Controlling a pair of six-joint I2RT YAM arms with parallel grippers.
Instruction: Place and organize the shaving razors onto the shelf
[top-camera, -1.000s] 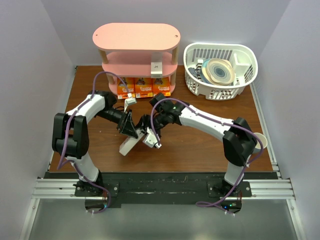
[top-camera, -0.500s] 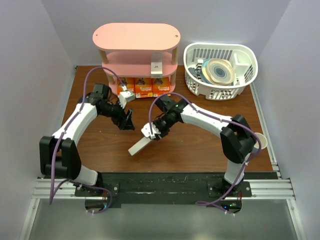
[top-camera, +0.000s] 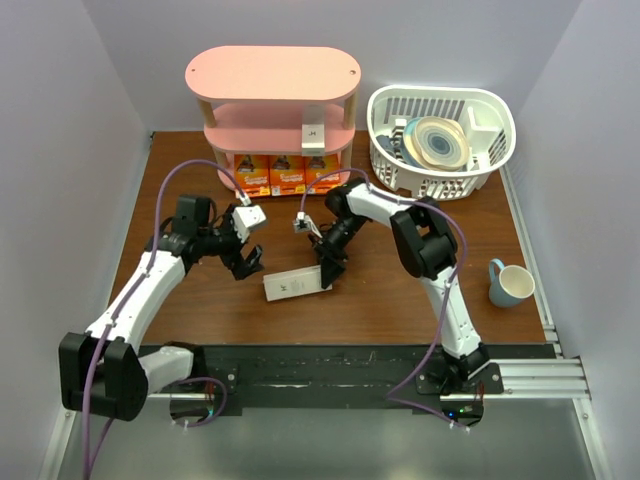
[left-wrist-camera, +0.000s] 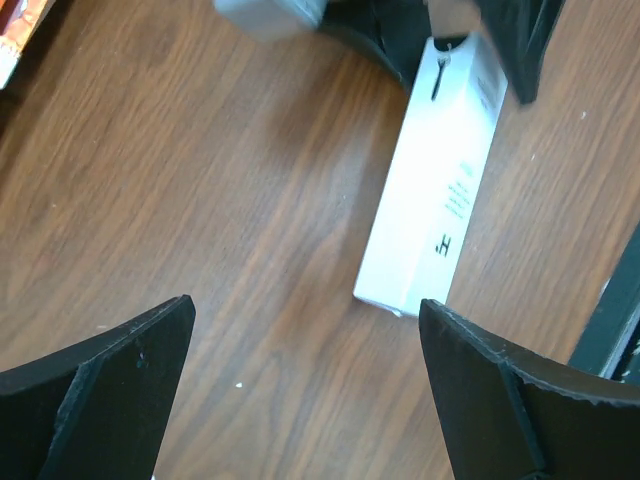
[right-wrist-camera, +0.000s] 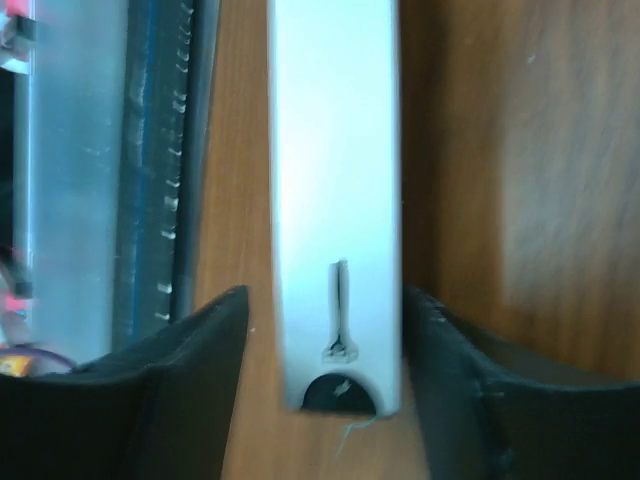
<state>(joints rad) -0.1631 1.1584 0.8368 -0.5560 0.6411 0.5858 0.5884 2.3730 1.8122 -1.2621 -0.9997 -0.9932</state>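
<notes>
A slim whitish box (top-camera: 295, 285) of shaving razors lies flat on the brown table. My right gripper (top-camera: 327, 268) straddles its right end with the jaws open. In the right wrist view the box (right-wrist-camera: 335, 150) sits between the fingers of that gripper (right-wrist-camera: 325, 292), with a gap on the left side. My left gripper (top-camera: 249, 262) stands wide open and empty to the left of the box (left-wrist-camera: 440, 190), the box lying beyond its (left-wrist-camera: 305, 303) fingertips. The pink shelf (top-camera: 272, 72) holds three orange packs (top-camera: 285, 172) on the bottom tier and another whitish box (top-camera: 314, 132) upright on the middle tier.
A white slatted basket (top-camera: 398, 172) with dishes stands right of the shelf. A blue mug (top-camera: 510, 283) sits near the table's right edge. The black rail runs along the near edge.
The whitish box went from hanging tilted in my right gripper to lying flat on the table, and the right jaws have widened. My left arm drew back leftward and opened fully.
</notes>
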